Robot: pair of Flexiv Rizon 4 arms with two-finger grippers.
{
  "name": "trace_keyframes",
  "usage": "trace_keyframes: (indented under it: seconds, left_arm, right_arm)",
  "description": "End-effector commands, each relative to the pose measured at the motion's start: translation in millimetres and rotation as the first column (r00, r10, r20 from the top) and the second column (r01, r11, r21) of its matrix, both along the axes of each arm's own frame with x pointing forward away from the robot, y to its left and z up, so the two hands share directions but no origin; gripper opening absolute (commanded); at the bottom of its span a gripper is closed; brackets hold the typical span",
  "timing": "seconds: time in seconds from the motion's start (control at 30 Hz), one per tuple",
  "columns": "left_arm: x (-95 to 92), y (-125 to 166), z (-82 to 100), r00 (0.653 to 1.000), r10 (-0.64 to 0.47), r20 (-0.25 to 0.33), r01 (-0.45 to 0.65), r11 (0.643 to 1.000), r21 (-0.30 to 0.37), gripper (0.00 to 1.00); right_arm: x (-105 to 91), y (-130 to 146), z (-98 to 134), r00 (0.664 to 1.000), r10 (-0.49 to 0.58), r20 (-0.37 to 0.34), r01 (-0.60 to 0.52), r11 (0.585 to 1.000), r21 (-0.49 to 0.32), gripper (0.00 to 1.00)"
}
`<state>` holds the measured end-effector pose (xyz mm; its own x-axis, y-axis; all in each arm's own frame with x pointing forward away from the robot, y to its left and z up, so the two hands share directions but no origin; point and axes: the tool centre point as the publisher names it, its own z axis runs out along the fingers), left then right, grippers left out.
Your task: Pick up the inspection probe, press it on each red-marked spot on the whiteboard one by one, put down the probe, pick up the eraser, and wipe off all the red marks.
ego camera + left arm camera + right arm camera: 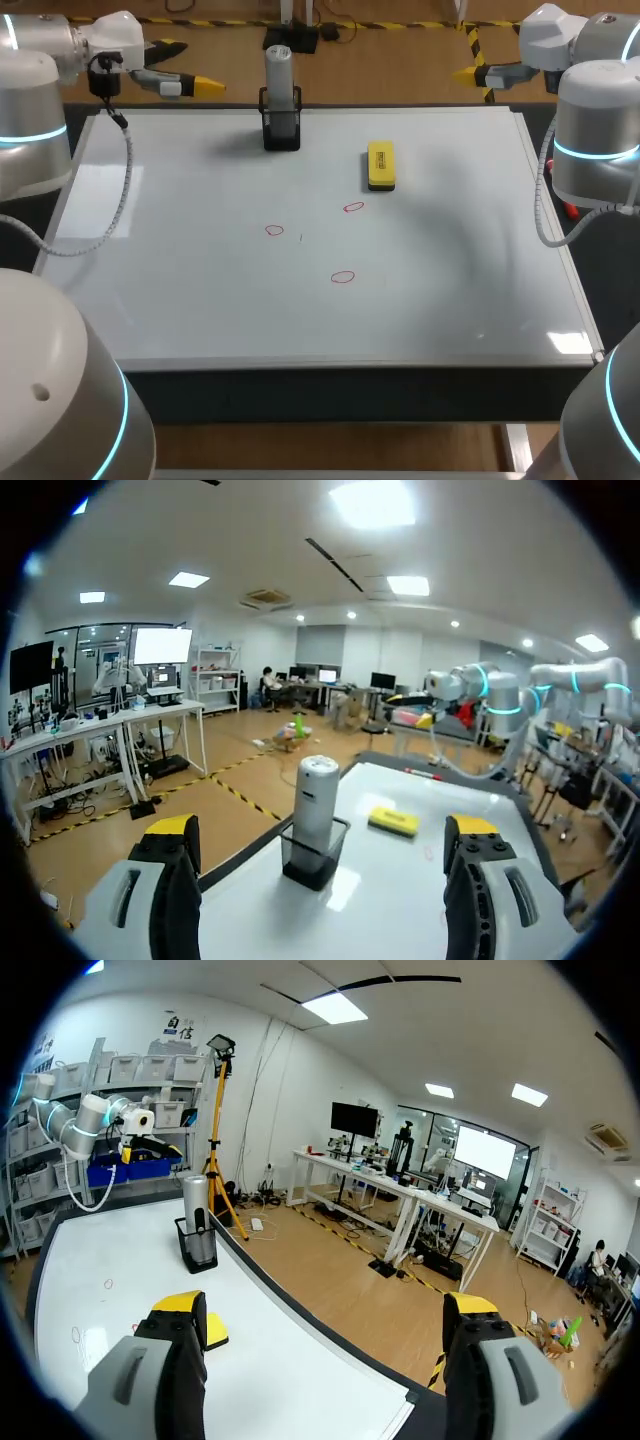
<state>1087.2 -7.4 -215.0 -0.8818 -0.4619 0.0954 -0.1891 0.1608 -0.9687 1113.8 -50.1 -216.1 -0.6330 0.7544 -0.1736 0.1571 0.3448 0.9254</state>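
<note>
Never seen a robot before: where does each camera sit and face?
Head view: above and behind, looking down on the whiteboard; left gripper, right gripper show.
Left wrist view: on that wrist, facing the probe; own fingertips show.
Right wrist view: on that wrist, facing along the whiteboard; own fingertips show.
All share probe, eraser.

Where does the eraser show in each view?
Head view: the eraser lies on the whiteboard, right of the holder, farther back than the red marks.
Left wrist view: it lies ahead of the left pincer, just past the holder.
Right wrist view: only a corner shows, beside a finger of the right pincer.
Shared landmark: the probe upright in its holder.
</note>
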Motion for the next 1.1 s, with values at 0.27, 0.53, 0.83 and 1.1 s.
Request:
trace_keyframes:
  seconds: [0.27,0.53,0.83,1.1]
  left_arm:
    - [15.4,-26,-7.0,0.986,-0.163,0.047,0.165,0.984,-0.066,1.00]
    - [22.6,-48,-12.6,0.973,-0.221,0.070,0.226,0.970,-0.084,1.00]
    - [33.6,-72,-26.2,0.958,-0.275,0.085,0.285,0.946,-0.157,1.00]
    - [48.5,-95,-44.1,0.955,-0.286,0.081,0.296,0.938,-0.179,1.00]
  right_arm:
    - [0.0,0,0,1.000,0.000,0.000,0.000,1.000,0.000,1.00]
    - [0.0,0,0,1.000,0.000,0.000,0.000,1.000,0.000,1.00]
    - [0.0,0,0,1.000,0.000,0.000,0.000,1.000,0.000,1.00]
    - [0.0,0,0,1.000,0.000,0.000,0.000,1.000,0.000,1.00]
